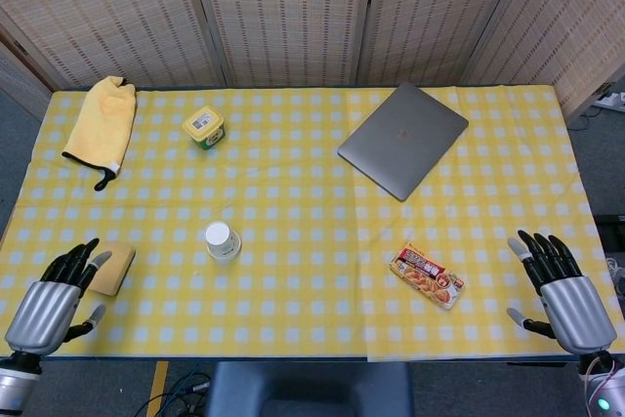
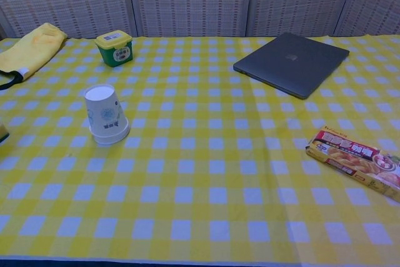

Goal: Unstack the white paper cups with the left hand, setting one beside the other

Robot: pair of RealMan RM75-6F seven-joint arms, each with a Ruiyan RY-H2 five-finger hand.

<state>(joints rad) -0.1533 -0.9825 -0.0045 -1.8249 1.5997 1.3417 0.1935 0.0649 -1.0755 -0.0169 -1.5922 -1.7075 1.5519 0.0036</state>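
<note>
The white paper cups (image 1: 222,240) stand stacked and upside down on the yellow checked cloth, left of the table's middle; the chest view shows the stack (image 2: 105,114) at its left. My left hand (image 1: 54,303) hovers at the near left corner, fingers spread and holding nothing, well left of the cups and partly over the sponge. My right hand (image 1: 559,290) is at the near right corner, fingers spread and holding nothing. Neither hand appears in the chest view.
A yellow sponge (image 1: 114,267) lies by my left hand. A green tub (image 1: 202,127) and a yellow cloth (image 1: 102,125) lie far left. A grey laptop (image 1: 402,139) sits far right, a snack box (image 1: 427,275) near right.
</note>
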